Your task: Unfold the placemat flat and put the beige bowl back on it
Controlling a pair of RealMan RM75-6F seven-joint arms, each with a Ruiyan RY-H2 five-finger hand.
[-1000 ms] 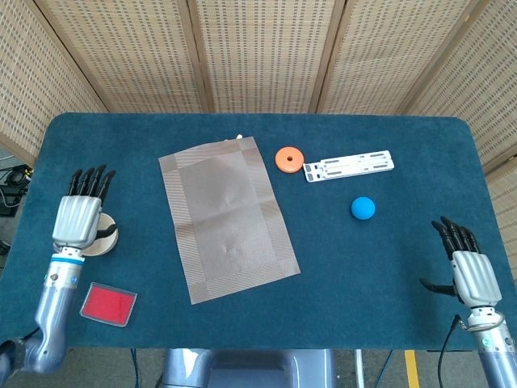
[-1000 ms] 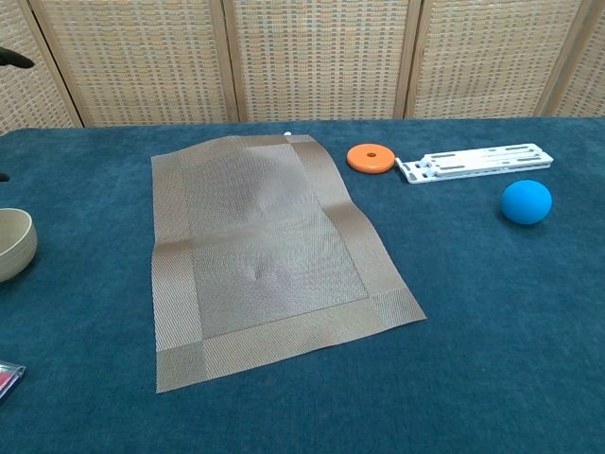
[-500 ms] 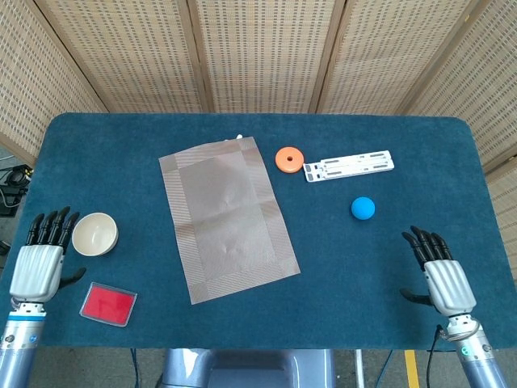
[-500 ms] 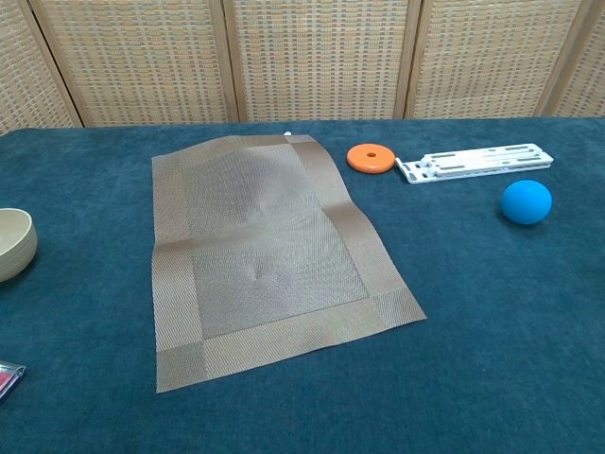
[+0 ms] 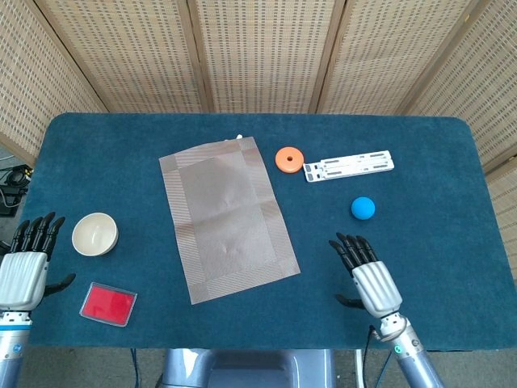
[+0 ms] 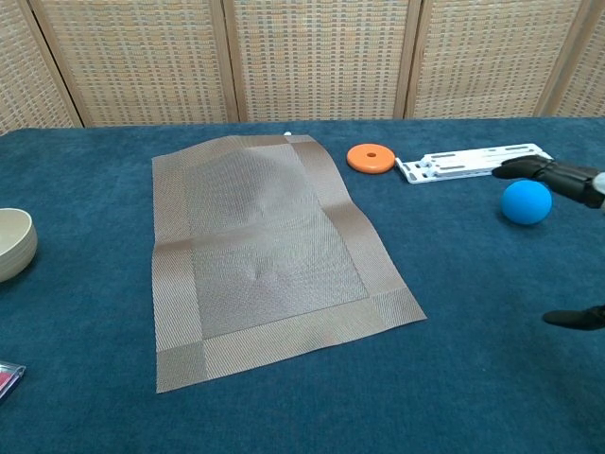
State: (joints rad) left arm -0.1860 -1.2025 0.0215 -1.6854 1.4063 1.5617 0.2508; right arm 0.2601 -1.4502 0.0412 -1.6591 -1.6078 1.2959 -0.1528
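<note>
The brown woven placemat (image 5: 228, 215) (image 6: 265, 248) lies spread flat near the table's middle, slightly rumpled at its far end. The beige bowl (image 5: 94, 234) (image 6: 13, 243) stands upright on the blue cloth to the left of the mat, apart from it. My left hand (image 5: 26, 271) hovers at the table's left front edge, just left of the bowl, fingers spread and holding nothing. My right hand (image 5: 367, 275) is over the cloth to the right of the mat's near corner, fingers apart and empty; in the chest view only its dark fingertips (image 6: 556, 176) show at the right edge.
A red card in a clear case (image 5: 108, 304) lies in front of the bowl. An orange disc (image 5: 289, 158) (image 6: 371, 157), a white slotted bracket (image 5: 349, 166) (image 6: 473, 162) and a blue ball (image 5: 363, 208) (image 6: 526, 201) sit right of the mat. Wicker screens stand behind the table.
My left hand drew back from over the bowl to the table's left front edge. My right hand slid left from the right edge toward the mat's near corner. The mat and bowl stayed put.
</note>
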